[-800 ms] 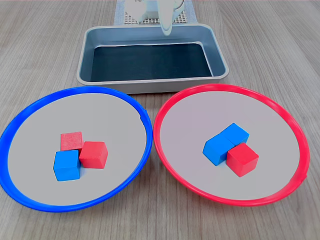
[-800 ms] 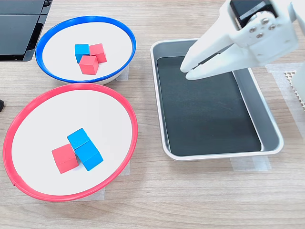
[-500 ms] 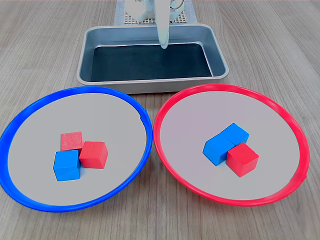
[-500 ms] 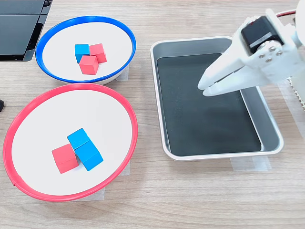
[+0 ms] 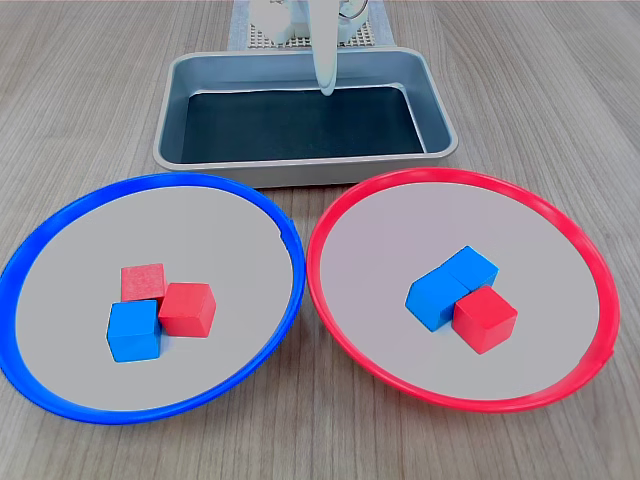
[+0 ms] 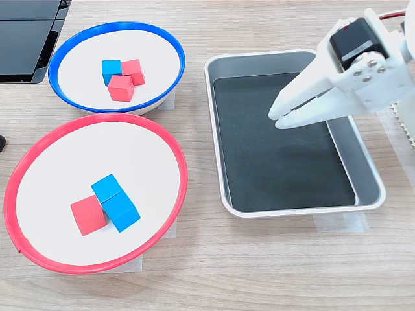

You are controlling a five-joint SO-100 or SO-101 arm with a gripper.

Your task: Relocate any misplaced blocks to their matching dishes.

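Note:
In both exterior views the blue-rimmed plate point(image 5: 200, 180) point(image 6: 117, 24) holds two red cubes point(image 5: 188, 308) point(image 6: 121, 88) and one blue cube point(image 5: 134, 330) point(image 6: 111, 70), all touching. The red-rimmed plate point(image 5: 450, 172) point(image 6: 97, 116) carries two blue cubes point(image 5: 437, 298) point(image 6: 121, 211) and one red cube point(image 5: 484, 318) point(image 6: 87, 216), also in a tight cluster. My white gripper point(image 5: 326, 88) point(image 6: 277, 118) hangs over the grey metal tray, well away from both plates. Its fingers are shut, with nothing between them.
The rectangular grey tray point(image 5: 300, 170) point(image 6: 298, 210) with a dark floor lies between the arm's base and the plates. A black object point(image 6: 26, 39) fills the second exterior view's top left corner. A perforated white mat point(image 6: 405, 120) lies under the arm's base.
The gripper has drawn back toward the arm's base and sunk lower over the tray, then nearly stopped. The cubes and plates have not moved.

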